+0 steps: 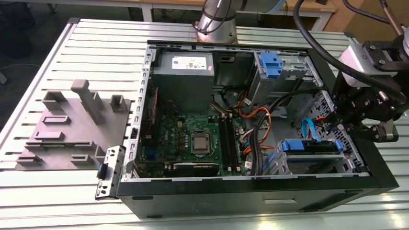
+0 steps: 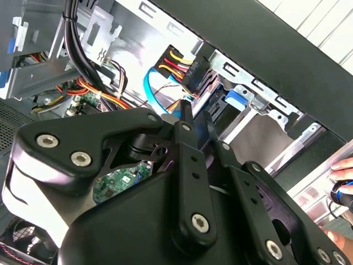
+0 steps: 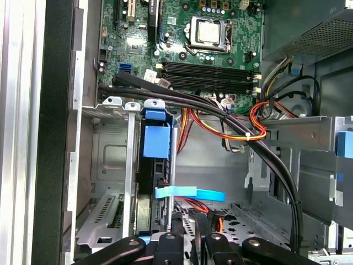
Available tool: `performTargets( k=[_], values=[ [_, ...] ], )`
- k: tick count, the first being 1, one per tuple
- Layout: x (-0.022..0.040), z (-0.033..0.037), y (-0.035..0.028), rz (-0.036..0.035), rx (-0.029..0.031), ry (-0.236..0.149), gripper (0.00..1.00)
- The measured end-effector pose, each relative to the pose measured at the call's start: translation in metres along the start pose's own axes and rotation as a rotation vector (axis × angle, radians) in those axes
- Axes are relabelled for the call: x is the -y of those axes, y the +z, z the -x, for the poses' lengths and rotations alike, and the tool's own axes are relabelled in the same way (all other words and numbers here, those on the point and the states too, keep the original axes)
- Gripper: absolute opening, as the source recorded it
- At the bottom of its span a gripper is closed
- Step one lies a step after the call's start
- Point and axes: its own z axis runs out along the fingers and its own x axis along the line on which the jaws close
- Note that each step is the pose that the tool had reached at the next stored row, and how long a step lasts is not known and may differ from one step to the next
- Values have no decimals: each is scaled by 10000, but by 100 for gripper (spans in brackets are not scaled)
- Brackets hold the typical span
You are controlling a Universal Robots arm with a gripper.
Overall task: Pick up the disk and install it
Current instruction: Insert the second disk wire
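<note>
The disk (image 1: 310, 146) sits in the drive cage at the front corner of the open computer case (image 1: 255, 184), on the exterior view's right, with its blue carrier facing up. In the first wrist view the disk (image 3: 156, 141) stands edge-on in the cage, a flat blue cable just beside it. My gripper (image 1: 357, 128) hangs over the case's right wall, a little above and beside the disk. Its black fingers (image 2: 185, 118) lie close together and hold nothing. In the first wrist view my gripper (image 3: 190, 243) is apart from the disk.
A grey power-supply box (image 1: 185, 64) fills the case's far corner, with the motherboard (image 1: 198, 139) below it. Black and coloured cables (image 3: 242, 130) cross between the board and the cage. A grey fixture plate (image 1: 70, 129) lies on the exterior view's left. A person's hand (image 2: 342, 190) rests outside the case.
</note>
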Motion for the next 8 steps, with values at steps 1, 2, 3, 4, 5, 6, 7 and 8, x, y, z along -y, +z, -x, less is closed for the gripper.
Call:
performTargets(
  k=[1, 2, 3, 4, 5, 6, 7, 8],
  values=[
    [0, 2, -1, 0, -2, 0, 24],
    [0, 5, -1, 0, -2, 0, 24],
    [0, 7, 0, 0, -1, 0, 24],
    [0, 9, 1, 0, -1, 0, 24],
    [0, 10, 2, 0, 0, 0, 24],
    [0, 10, 1, 0, -1, 0, 24],
    [0, 11, 1, 0, -1, 0, 24],
    [0, 11, 2, 0, 0, 0, 24]
  ],
)
